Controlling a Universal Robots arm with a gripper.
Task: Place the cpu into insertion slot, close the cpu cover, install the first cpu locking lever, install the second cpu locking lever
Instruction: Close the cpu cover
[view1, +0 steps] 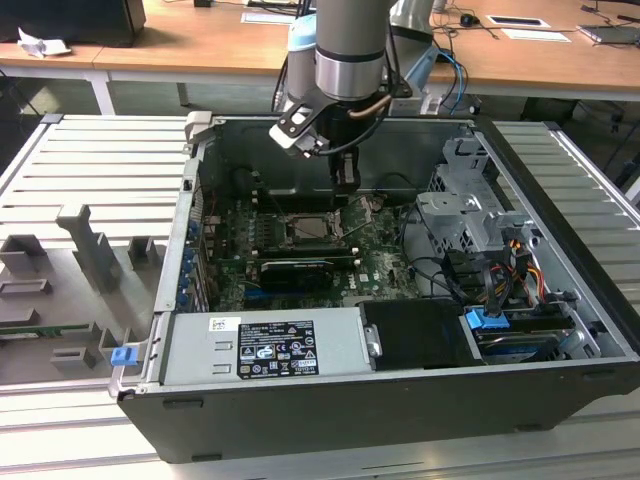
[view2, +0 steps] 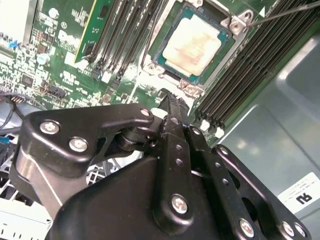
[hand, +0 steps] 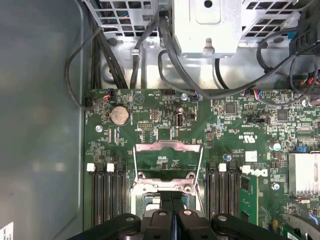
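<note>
The cpu (view2: 192, 44) lies flat in the insertion slot (view2: 159, 56), square to its metal rim, so we judge the first step done. In the exterior view the slot sits just toward the exterior view's left of the frame's centre, on the green motherboard (view1: 380, 265) inside the open computer case (view1: 350, 430).

The cpu cover (hand: 168, 145) stands open, away from the socket, with board showing through its open centre. We cannot tell how steeply it leans. The gripper (hand: 172, 202) hangs just above what we take to be the cover's hinged edge, its fingers pressed together with nothing between them. A thin locking lever (view2: 287, 11) stands free beside the socket, apparently unlatched.

We take the step in hand to be closing the cover. To do it well, we would use the joined fingertips as a pusher against the frame's outer bar rather than its open centre. We would also keep clear of the chip and of the memory slots (hand: 107, 195) on either side, and bring the frame down evenly so the cpu is not nudged.
</note>
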